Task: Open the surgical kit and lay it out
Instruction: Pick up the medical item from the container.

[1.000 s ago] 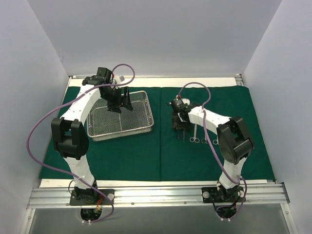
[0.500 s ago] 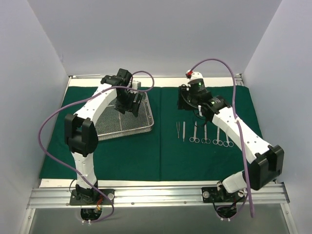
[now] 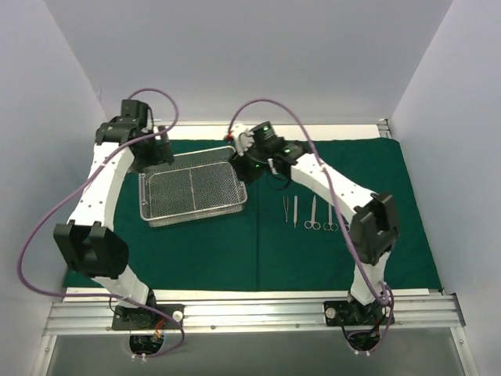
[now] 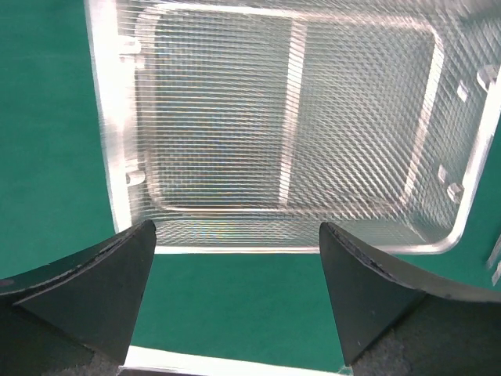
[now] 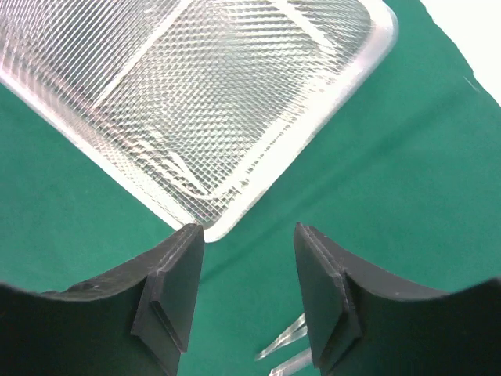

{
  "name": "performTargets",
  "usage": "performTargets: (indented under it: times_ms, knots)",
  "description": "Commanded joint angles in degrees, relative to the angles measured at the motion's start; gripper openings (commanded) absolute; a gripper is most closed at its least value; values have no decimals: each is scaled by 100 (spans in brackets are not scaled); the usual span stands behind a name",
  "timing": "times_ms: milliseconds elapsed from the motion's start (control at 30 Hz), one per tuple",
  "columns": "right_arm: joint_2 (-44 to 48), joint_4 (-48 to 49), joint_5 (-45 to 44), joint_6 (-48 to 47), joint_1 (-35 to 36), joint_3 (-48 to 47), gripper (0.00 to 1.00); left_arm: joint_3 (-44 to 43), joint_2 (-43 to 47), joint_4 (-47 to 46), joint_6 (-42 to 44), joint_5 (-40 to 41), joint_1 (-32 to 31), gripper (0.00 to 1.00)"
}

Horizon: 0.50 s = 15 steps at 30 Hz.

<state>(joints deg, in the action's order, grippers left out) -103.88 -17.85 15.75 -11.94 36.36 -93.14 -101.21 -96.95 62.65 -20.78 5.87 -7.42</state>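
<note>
The dark green cloth (image 3: 219, 251) lies spread flat on the table. The silver wire-mesh tray (image 3: 194, 214) sits empty on its left half and also shows in the left wrist view (image 4: 290, 141) and the right wrist view (image 5: 235, 86). Several steel instruments (image 3: 312, 213) lie in a row on the right half; two tips show in the right wrist view (image 5: 286, 348). My left gripper (image 3: 155, 150) is open and empty just behind the tray's far left edge (image 4: 235, 227). My right gripper (image 3: 249, 163) is open and empty at the tray's far right corner (image 5: 249, 231).
White walls close in the back and both sides. A bare white strip of table (image 3: 329, 131) runs behind the cloth. A metal rail (image 3: 250, 313) carries the arm bases at the near edge. The right forearm (image 3: 337, 188) hangs over part of the instrument row.
The left gripper moved from over the tray to its far left edge. The right gripper swung left from above the instruments to the tray's far right corner. The tray has not moved.
</note>
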Motion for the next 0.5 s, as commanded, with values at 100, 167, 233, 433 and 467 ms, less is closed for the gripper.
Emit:
performTargets:
  times_ms: [100,167,233,433,467]
  knots:
    - [-581,-360,-54,-1485,714,-617,43,654,764,-376,-489,618,294,94]
    - [-834,-386,-54,-1758,776,-810,39,873,905,-613,-463,600,303,94]
    - [-1037,-543,-72,-1820,750,-1125,30,988,984,-693,-428,582,346,94]
    - [-1512,-659,-89,-2242,741,-1320,28,1516,1345,-1036,-462,153,496,94]
    - [-1626,-685,32,-2294,698,-1338,28,1569,1406,-1079,-471,91,496,94]
